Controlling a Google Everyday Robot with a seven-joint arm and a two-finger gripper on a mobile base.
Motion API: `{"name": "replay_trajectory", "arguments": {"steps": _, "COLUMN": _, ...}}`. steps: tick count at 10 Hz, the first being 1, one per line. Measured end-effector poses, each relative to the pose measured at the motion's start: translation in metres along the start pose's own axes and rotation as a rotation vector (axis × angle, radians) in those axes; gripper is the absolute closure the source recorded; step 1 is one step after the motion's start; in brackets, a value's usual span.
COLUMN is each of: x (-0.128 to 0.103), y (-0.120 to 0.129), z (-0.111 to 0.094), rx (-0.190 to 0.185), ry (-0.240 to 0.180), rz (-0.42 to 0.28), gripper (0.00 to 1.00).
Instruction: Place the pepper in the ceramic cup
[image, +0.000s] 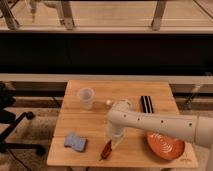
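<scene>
The pepper (105, 149) is small, red and elongated. It lies near the front edge of the wooden table (90, 125), tilted with its dark end toward the front. My gripper (114, 139) hangs at the end of the white arm, right over the pepper's upper end and touching or nearly touching it. The ceramic cup (86, 98) is pale, has no handle and stands upright at the back left of the table, well apart from the gripper.
A blue sponge (75, 142) lies at the front left. An orange-red plate (165, 145) sits at the front right, partly under my arm. A black striped object (146, 104) lies at the back right. A small white-capped thing (108, 102) stands behind the arm. A black chair (12, 125) is to the left.
</scene>
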Motion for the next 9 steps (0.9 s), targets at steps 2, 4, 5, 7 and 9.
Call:
{"name": "replay_trajectory", "arguments": {"steps": 2, "x": -0.0005, "y": 0.0028, "z": 0.0009, "rx": 0.002, "ry": 0.004, "rz": 0.003, "gripper": 0.65}}
{"name": "replay_trajectory", "arguments": {"steps": 4, "x": -0.0019, "y": 0.0039, "z": 0.0015, "rx": 0.005, "ry": 0.005, "rz": 0.004, "gripper": 0.81}}
{"name": "replay_trajectory", "arguments": {"steps": 5, "x": -0.0023, "y": 0.0053, "z": 0.0019, "rx": 0.007, "ry": 0.006, "rz": 0.008, "gripper": 0.93}}
{"name": "replay_trajectory", "arguments": {"steps": 7, "x": -0.0016, "y": 0.0063, "z": 0.0014, "rx": 0.011, "ry": 0.006, "rz": 0.017, "gripper": 1.0}}
{"name": "replay_trajectory", "arguments": {"steps": 9, "x": 0.0007, "y": 0.0068, "z": 0.0012, "rx": 0.017, "ry": -0.005, "rz": 0.036, "gripper": 0.86}}
